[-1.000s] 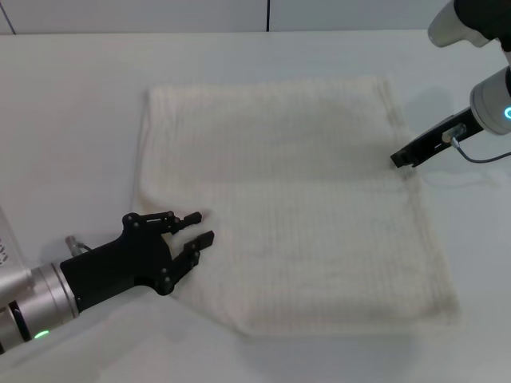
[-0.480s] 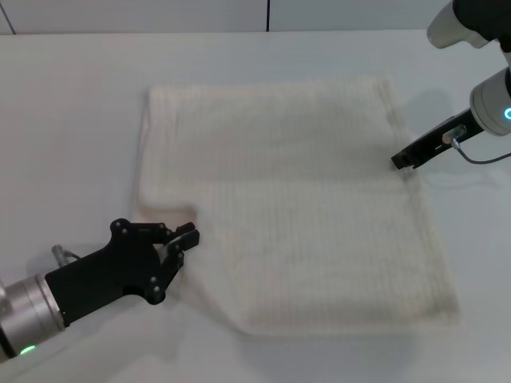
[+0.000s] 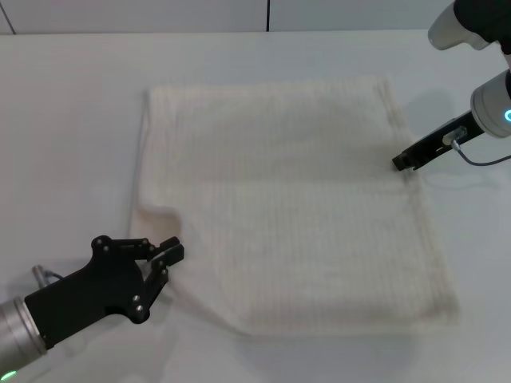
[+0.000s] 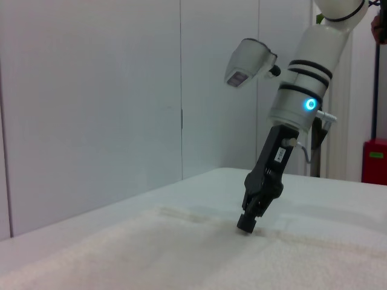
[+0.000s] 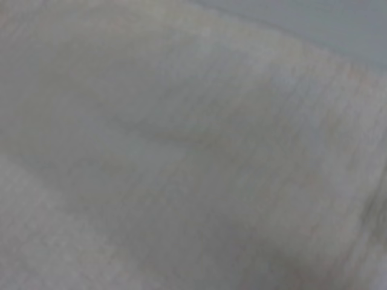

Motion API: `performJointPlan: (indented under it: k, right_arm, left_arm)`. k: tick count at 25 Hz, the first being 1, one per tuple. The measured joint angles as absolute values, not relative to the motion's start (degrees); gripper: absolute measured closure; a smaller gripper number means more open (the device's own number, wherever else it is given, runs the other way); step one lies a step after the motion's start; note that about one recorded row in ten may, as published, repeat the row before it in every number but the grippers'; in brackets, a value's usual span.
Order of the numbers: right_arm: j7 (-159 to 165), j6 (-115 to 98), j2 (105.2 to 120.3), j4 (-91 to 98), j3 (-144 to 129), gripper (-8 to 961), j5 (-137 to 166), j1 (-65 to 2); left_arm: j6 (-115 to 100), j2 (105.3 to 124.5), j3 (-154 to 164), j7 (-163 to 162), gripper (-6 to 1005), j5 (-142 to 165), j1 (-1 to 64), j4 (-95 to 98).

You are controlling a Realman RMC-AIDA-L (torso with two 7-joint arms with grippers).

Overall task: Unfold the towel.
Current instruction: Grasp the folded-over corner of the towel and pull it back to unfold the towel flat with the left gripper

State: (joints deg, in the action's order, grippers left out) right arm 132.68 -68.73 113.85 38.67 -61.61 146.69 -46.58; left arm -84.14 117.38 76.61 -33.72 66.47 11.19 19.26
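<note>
Bright even light, blurred right-wrist view

Setting: a lab or robot test room, by what I see around me. My work surface is a plain white table (image 3: 72, 104), bare of any household clutter. Behind it stand flat pale wall panels (image 4: 91, 103) with thin vertical seams, unmarked. A red box-like object (image 4: 375, 160) sits at the far edge of my left wrist view; I cannot tell what it is.
</note>
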Motion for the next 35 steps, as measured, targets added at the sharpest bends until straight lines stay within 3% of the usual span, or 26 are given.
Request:
performJointPlan:
  k: [28,33,35]
  right_arm:
    - [133.74,-68.95,114.46,38.67,-61.7,954,146.69,-47.14]
    - [134.11,-69.03,114.46,38.67,-61.7,954,146.69,-47.29]
    - [134.15,-69.05,114.45,38.67,-61.7,954,146.69,-47.31]
  left_arm:
    - [-87.48,116.61,75.6,-32.1,894,66.4,6.34,18.54]
    - [-88.32,116.08,74.4,-32.32,676,66.52,5.85,18.54]
    - [-88.64,115.78,72.65,-32.35,638,66.38,5.57,18.54]
